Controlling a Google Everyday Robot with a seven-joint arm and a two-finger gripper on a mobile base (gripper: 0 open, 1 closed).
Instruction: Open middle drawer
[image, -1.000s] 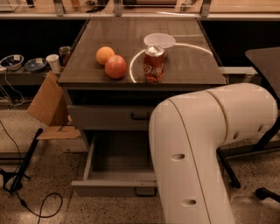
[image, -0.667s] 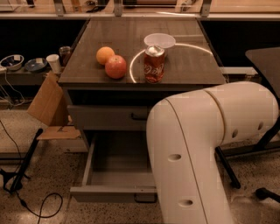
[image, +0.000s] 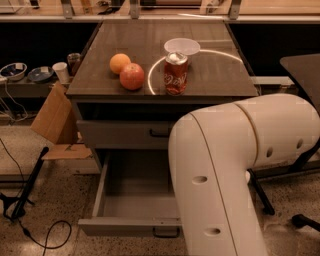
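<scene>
The grey cabinet (image: 85, 107) has its top drawer (image: 120, 134) shut, with a dark bar handle (image: 159, 133). The middle drawer (image: 125, 226) just below it is pulled far out. Its grey inside (image: 135, 192) is bare, and its dark handle (image: 166, 233) shows at the front edge. The lowest drawer is hidden under it. My white arm (image: 225, 170) fills the lower right and covers the drawer's right side. My gripper is not in view; it is hidden behind or below the arm.
On the cabinet top stand an orange (image: 119, 63), a red apple (image: 132, 76), a red soda can (image: 175, 74) and a white bowl (image: 182, 46). A cardboard piece (image: 54, 117) leans at the left. A black stand and cable (image: 25, 195) lie on the floor. A dark table (image: 302, 67) is at the right.
The middle drawer's front has come a little further out toward the camera. My arm has shifted slightly left in the view.
</scene>
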